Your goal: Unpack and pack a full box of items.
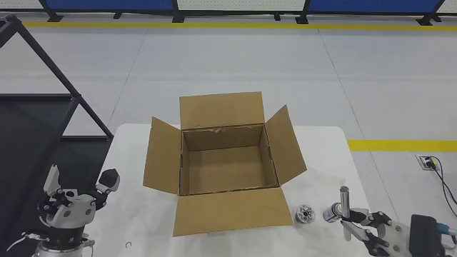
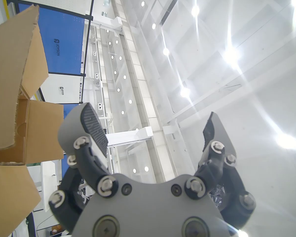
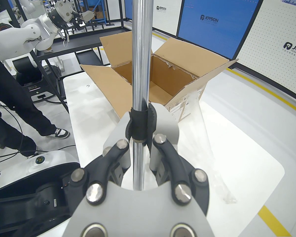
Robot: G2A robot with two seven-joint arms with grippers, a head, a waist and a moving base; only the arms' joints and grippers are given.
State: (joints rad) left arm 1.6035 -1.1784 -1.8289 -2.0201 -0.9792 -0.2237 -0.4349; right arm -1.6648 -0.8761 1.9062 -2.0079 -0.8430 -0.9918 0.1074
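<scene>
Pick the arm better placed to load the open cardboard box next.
Likely right: right claw grips the shiny metal rod near the open brown cardboard box; left claw is open, empty, pointing up.

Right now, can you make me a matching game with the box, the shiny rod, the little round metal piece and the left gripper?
Things:
1. cardboard box
2. shiny rod
3. little round metal piece
4. left gripper

States:
A. open, holding nothing
B. lying on the table beside the box's near flap
C. flaps spread, nothing inside
D. clamped in the right gripper

Pairs: 1-C, 2-D, 3-B, 4-A
</scene>
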